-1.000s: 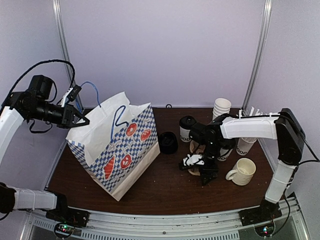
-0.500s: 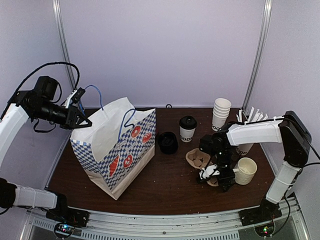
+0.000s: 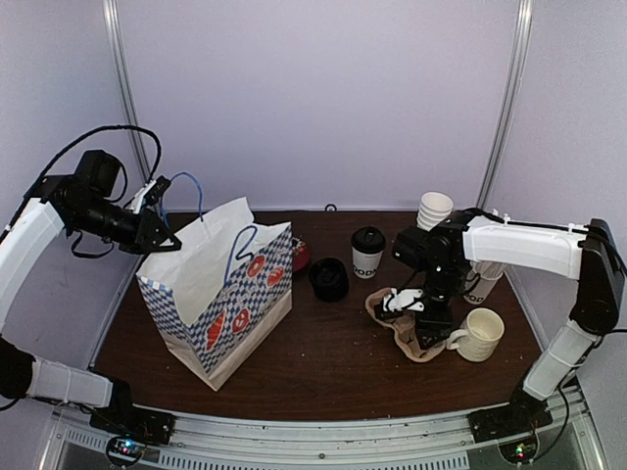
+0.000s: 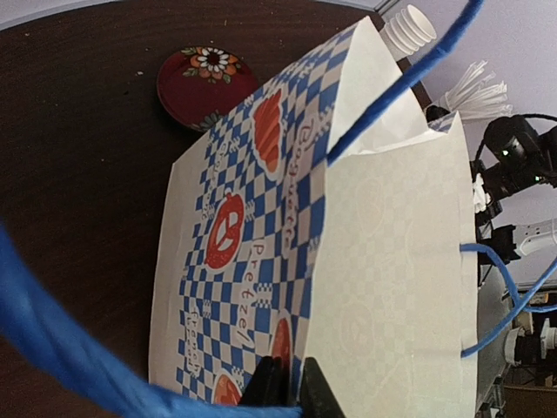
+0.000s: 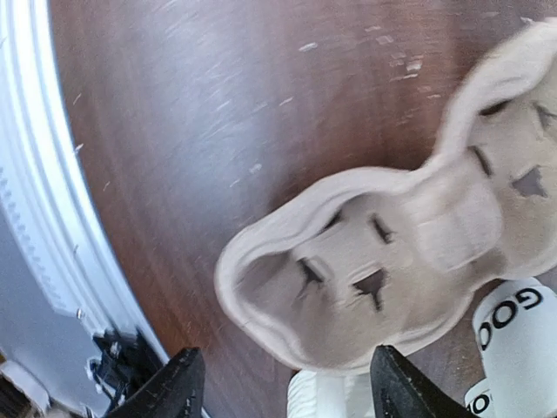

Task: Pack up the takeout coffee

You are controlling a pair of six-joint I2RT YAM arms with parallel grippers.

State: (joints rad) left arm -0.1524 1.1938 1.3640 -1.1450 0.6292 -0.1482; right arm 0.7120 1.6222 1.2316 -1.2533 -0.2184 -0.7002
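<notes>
1. Locate the pulp carrier (image 3: 407, 348). It lies flat on the table (image 3: 323, 382), wells up and both wells unfilled, to the right of centre and just beside the mug (image 3: 480, 335).

2. Check the right gripper (image 3: 416, 318). It hangs directly over the carrier with its jaws wide apart and nothing in them. In the right wrist view the carrier (image 5: 365, 270) fills the space ahead of the right gripper (image 5: 283, 383), and the nearer well sits between the two fingers.

3. Note the carrier's long axis.
   - From above it runs diagonally, from far-left to near-right.
   - In the wrist view it runs at a clear slant to the line that joins the two fingers.
   - Judge from this that the jaws span the carrier at a slant and not straight across its narrow waist. A grip on the waist or on one rim probably calls for a turn of the wrist first.

4. Locate the cups.
   - One lidded cup (image 3: 367, 253) stands upright behind the carrier, apart from it.
   - A second lettered cup (image 3: 477, 289) stands to the right, partly hidden by the right arm. Its lid cannot be confirmed.

5. Check the left gripper (image 4: 287, 390). Its jaws are pinched almost together on the rim of the paper bag (image 3: 220, 294), and it holds the mouth up. The bag stands well apart from the carrier, to the left.

6. Assign the carrier to the right arm, which is by far the nearer one.
</notes>
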